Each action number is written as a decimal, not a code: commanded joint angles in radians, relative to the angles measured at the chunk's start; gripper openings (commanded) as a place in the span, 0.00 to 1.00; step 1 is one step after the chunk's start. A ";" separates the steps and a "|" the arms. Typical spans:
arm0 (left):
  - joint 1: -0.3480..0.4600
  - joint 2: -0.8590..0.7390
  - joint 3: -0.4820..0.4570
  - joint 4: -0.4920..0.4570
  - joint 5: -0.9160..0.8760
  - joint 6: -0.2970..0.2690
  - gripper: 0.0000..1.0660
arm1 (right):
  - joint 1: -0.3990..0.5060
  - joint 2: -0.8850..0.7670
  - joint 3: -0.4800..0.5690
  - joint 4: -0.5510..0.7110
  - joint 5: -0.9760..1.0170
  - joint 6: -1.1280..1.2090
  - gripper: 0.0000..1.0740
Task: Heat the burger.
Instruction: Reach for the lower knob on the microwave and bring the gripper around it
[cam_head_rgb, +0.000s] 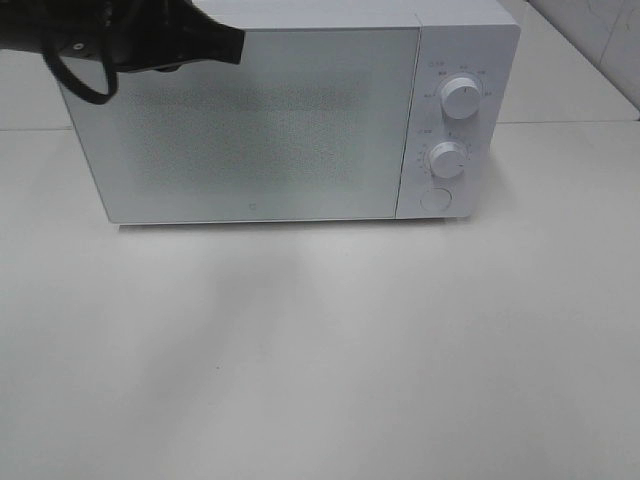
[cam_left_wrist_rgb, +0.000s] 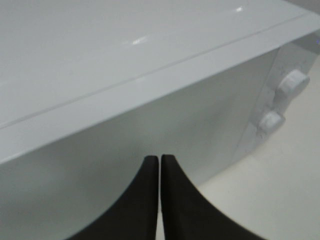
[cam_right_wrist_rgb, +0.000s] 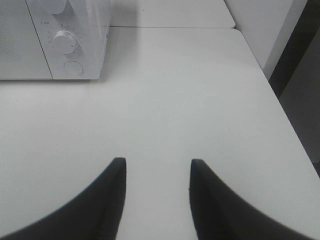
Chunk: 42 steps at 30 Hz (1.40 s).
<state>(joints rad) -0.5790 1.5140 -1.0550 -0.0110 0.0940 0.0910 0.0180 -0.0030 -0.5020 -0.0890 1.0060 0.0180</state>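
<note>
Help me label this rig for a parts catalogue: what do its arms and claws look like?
Left claw and right claw each have two matte black fingers, broad at the base, curving to narrow tips. The left arm is black too, with a black looped cable.

White microwave (cam_head_rgb: 260, 120), door closed, standing toward the back of a pale counter (cam_head_rgb: 320, 360). The panel (cam_head_rgb: 495, 150) right of the door carries an upper knob (cam_head_rgb: 460, 97), a lower knob (cam_head_rgb: 448, 160) and a round button (cam_head_rgb: 435, 199).
</note>
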 joint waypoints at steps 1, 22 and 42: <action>-0.007 -0.054 -0.007 -0.009 0.153 -0.003 0.00 | -0.002 -0.031 0.002 -0.003 -0.009 0.003 0.38; -0.007 -0.267 -0.007 0.005 0.740 -0.091 0.98 | -0.002 -0.031 0.002 -0.003 -0.009 0.003 0.38; 0.441 -0.406 0.089 -0.054 0.988 0.156 0.97 | -0.002 -0.031 0.002 -0.003 -0.009 0.003 0.38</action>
<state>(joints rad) -0.1710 1.1370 -0.9900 -0.0350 1.0830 0.2140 0.0180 -0.0030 -0.5020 -0.0890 1.0060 0.0180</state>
